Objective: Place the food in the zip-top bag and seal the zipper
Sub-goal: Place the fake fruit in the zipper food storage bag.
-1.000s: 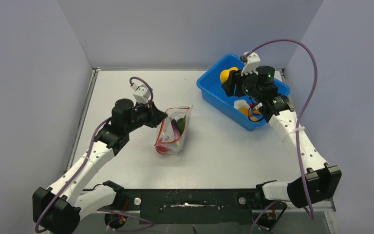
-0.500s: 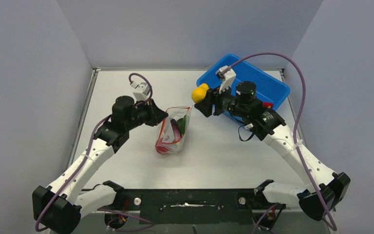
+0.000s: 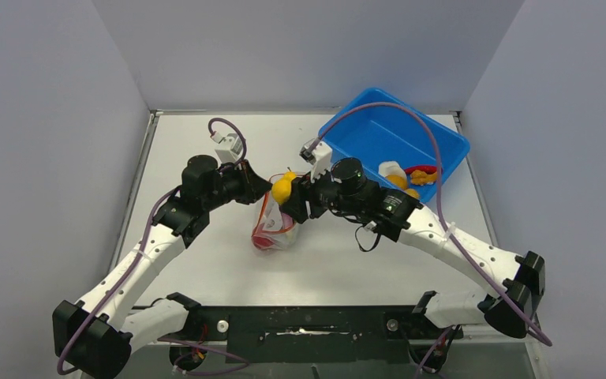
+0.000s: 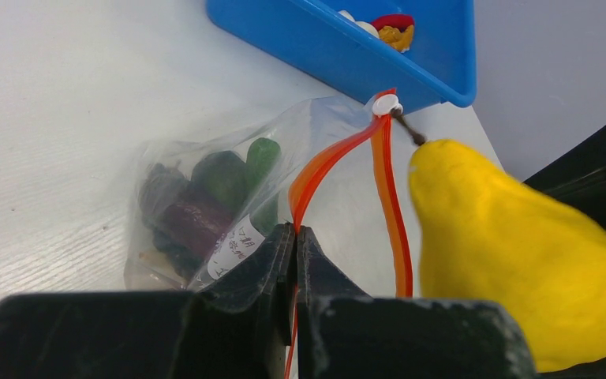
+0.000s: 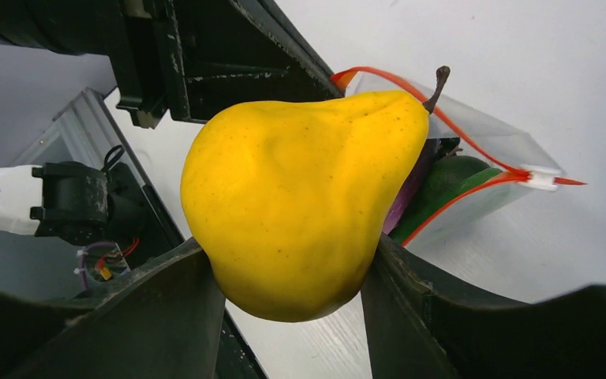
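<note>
right claw [image 5: 288, 272]: pinching the yellow pear [image 5: 300, 189]
left claw [image 4: 294, 241]: pressed shut on the zipper [image 4: 327, 162], zip-top bag [image 4: 323, 118] mouth gaping
my plan: I'd ease the pear between the strips, release low

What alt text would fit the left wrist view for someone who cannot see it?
The left gripper is shut on the zipper strip of the clear zip-top bag, holding its mouth apart, while a yellow pear hangs just right of the opening. Green and purple food lies inside the bag; a blue tub stands behind.
</note>
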Robot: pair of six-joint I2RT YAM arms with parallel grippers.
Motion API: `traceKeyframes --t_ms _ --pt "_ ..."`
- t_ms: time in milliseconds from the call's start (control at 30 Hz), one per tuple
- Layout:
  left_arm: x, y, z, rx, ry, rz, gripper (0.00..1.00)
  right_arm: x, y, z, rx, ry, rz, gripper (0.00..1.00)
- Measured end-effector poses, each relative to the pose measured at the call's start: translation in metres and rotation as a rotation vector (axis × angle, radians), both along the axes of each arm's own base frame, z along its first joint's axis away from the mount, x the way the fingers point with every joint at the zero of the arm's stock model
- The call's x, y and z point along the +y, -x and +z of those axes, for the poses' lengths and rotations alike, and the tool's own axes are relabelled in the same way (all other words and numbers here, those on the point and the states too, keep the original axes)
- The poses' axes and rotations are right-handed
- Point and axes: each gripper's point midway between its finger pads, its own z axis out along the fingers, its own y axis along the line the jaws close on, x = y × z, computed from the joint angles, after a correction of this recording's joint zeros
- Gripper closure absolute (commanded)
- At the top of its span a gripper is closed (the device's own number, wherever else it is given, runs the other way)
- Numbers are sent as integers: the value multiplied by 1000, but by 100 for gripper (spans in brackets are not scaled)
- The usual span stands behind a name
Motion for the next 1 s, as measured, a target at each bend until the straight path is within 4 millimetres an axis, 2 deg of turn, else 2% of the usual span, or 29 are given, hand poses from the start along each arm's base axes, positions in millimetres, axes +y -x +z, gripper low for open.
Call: traceKeyframes --t_ms 167,300,500,1000 --pt "0 0 0 1 2 1 100 10 2 -24 26 67 -5 68" --pt "0 0 1 -1 2 1 100 8 0 -35 35 106 -30 66" --pt "0 0 1 -1 3 1 100 5 -7 -37 31 133 -67 63" --pt "1 1 4 -10 7 1 100 3 -12 -44 32 176 -79 41"
